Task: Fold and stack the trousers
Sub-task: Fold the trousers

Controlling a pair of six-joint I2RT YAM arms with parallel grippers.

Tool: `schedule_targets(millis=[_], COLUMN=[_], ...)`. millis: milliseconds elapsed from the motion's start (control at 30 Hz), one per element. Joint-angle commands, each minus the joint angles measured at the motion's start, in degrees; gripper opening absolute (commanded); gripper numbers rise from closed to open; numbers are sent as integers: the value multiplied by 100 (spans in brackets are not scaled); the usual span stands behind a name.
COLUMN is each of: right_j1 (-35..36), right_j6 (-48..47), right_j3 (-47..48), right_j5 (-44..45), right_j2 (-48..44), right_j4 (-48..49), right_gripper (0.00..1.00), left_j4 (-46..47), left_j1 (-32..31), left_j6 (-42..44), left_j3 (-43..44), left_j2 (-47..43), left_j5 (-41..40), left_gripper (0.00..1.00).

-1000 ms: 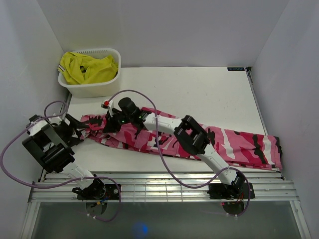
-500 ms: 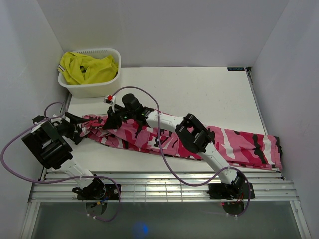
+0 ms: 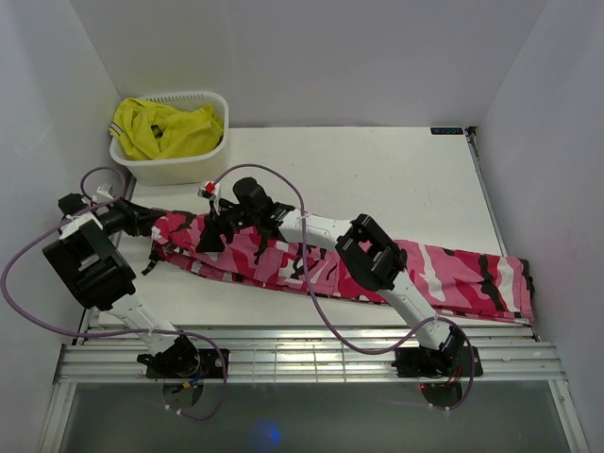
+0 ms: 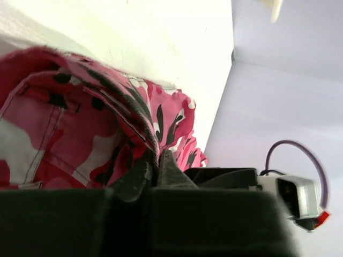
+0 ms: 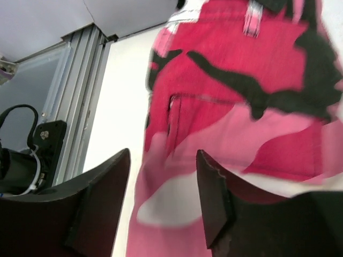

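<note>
Top view: bright, even, diffuse light from overhead. Table (image 3: 377, 170) near-white, no hard glare. Soft, faint shadows hugged the right arm (image 3: 377, 264) on its near-edge side. Sharp throughout.
Left wrist view: table blown out to pale yellow. Trousers (image 4: 64, 123) slightly soft. Left fingers (image 4: 134, 184) were an underexposed black mass.
Right wrist view: trousers smeared by motion blur. Right fingers (image 5: 102, 203) dark, rims soft.
</note>
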Motion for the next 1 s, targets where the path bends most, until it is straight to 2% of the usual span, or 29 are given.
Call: schedule_targets(millis=[0, 67, 167, 333, 467, 533, 633, 667, 700, 767, 833, 867, 900, 967], right_j1=[9, 0, -26, -122, -377, -570, -781, -825, -922, -1027, -1256, -1344, -1518, -1704], right_j6=[-374, -532, -629, -735, -639, -682, -909, -1007, -1103, -1534, -1815, -2147, -2359, -2894], right_j3=[-273, -484, -747, -1205, -1783, -1943, -2031, -2040, -2049, -2067, -2154, -2224, -2286, -2523], right_j5=[6, 138, 103, 174, 121, 112, 77, 138, 182, 340, 411, 437, 464, 621], right_j2=[-476, -573, -687, -1003, -1390, -1644, -1952, -2031, -2215, -2383, -2664, -2778, -2979, -3183], right_j4=[-233, -470, -831, -1261, -1342, -1411, -1893, -2200, -2360, -2702, -3265, -3449, -3860, -4258], right_gripper=[65, 70, 70, 70, 71, 74, 77, 77, 77, 78, 77, 78, 78, 85], left_j4=[-51, -400, -884, -939, -1106, -1150, -1238, -1290, -1291, -1326, -1387, -1414, -1414, -1327], left_j1=[-28, -37, -37, -55, -81, -73, -81, -73, -73, -73, -73, -81, -73, -90], left_j6=[516, 833, 1545, 2423, 2767, 2917, 3049, 3111, 3103, 3146, 3287, 3339, 3505, 3734], left_j3=[594, 824, 1158, 1282, 1335, 1291, 1290, 1352, 1378, 1527, 1668, 1738, 1852, 1897], left_j2=[229, 405, 774, 1283, 1478, 1469, 1364, 1233, 1127, 777, 530, 381, 75, -270], left_j5=[245, 140, -238, -898, -1537, -1714, -1821, -1821, -1882, -1935, -2180, -2286, -2391, -2611], left_gripper=[0, 0, 0, 0, 0, 0, 29, 45, 53, 68, 72, 90, 98, 98])
